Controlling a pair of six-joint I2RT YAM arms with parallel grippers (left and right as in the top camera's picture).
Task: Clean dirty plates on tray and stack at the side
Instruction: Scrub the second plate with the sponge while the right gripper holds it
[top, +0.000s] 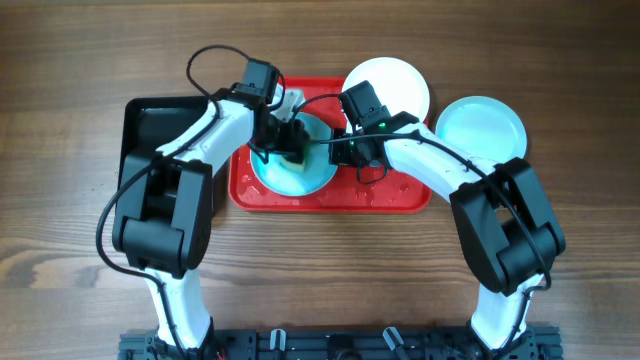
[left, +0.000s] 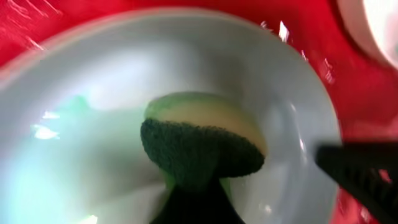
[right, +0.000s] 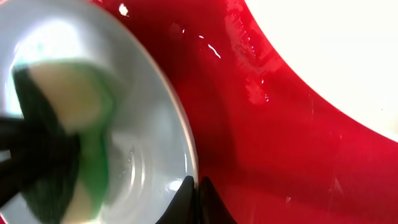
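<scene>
- On the big red plastic tray, in the middle of the worktop, lies one round pale turquoise plate.
- The left end effector is closed tight on a green and yellow sponge, which presses on that plate.
- The right end effector is almost closed and pinches the plate's rim.
- A round white plate at the tray's far right corner and a second turquoise plate beside the tray both look clean.
- I think this is the last plate to wipe. No stack is made yet.
</scene>
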